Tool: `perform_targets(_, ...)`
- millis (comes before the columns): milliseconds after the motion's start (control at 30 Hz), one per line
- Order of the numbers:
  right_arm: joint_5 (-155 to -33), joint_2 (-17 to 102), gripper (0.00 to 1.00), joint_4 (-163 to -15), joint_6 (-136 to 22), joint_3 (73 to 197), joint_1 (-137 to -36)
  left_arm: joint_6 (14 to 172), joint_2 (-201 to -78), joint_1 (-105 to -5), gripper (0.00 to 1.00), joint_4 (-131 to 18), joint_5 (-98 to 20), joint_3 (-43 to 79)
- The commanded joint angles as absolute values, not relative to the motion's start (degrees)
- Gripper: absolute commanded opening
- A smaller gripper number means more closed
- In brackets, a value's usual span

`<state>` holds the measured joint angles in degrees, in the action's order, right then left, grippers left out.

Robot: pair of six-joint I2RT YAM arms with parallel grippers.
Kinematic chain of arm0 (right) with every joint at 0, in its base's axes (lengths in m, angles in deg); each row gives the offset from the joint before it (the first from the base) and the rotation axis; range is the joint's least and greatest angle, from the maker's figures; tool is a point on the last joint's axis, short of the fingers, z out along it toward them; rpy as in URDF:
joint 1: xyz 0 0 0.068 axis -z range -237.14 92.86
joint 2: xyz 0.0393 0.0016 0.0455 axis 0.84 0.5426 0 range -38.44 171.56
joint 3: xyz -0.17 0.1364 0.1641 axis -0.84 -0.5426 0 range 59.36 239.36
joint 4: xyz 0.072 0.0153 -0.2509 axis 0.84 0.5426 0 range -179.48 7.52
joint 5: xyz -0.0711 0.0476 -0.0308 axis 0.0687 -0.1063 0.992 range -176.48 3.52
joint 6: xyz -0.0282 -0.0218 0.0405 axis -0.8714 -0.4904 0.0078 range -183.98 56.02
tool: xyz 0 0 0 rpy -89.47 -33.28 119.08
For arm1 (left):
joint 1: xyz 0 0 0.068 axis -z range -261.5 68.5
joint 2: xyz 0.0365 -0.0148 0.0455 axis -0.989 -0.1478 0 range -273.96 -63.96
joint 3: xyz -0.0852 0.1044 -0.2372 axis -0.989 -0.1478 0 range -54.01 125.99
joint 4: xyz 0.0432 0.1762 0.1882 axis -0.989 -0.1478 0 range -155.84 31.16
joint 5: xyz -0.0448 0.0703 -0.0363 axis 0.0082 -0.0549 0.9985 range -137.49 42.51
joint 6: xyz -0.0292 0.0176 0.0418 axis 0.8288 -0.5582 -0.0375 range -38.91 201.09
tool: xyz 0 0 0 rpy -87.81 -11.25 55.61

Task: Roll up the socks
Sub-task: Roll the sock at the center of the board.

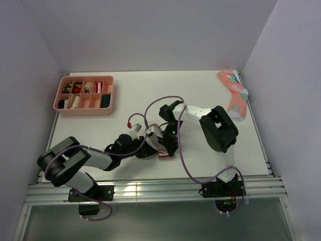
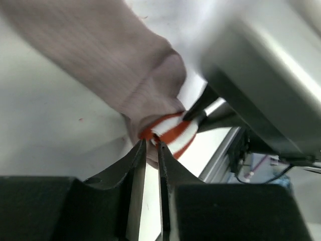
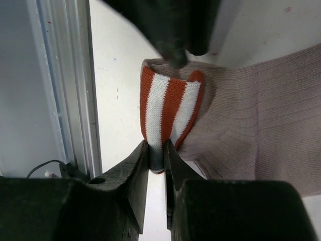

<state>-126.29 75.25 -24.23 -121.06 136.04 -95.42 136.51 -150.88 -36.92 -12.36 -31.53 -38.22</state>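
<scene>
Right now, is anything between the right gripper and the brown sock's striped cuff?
Nothing visible. The right gripper is shut on the striped cuff of the brown sock; the left gripper touches the same cuff from the opposite side.

Matt, ribbed knit cloth sock (image 3: 251, 115)

2 black-and-white arms (image 1: 95, 158) trailing purple cables (image 1: 165, 98).

1. Top external looked steeply down from above the near edge, wide, covering the whole table (image 1: 140, 95).
2. Left wrist sat very close to the striped cuff (image 2: 173, 133).
3. Right wrist faced the same cuff, equally close, from the opposite side.
</scene>
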Motion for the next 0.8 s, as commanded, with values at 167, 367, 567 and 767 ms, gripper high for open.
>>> perform_targets(167, -131.04, 83.64, 0.21, -11.88, -123.31, 144.6, -91.42, 122.68, -143.95, -30.96, 0.26, -6.98, -41.86, -37.93)
perform_targets(367, -131.22, 86.28, 0.2, -10.2, -123.14, 145.14, -90.27, 115.65, -146.48, -30.17, 0.33, -9.18, -39.42, -33.02)
perform_targets(567, -131.39, 86.89, 0.21, -10.38, -122.08, 145.05, -90.1, 111.51, -151.06, -30.17, 0.37, -8.48, -33.71, -28.09)
perform_targets(767, -132.71, 87.6, 0.21, -10.73, -119.89, 145.93, -89.66, 109.57, -155.37, -30.08, 0.37, -9.97, -32.11, -25.71)
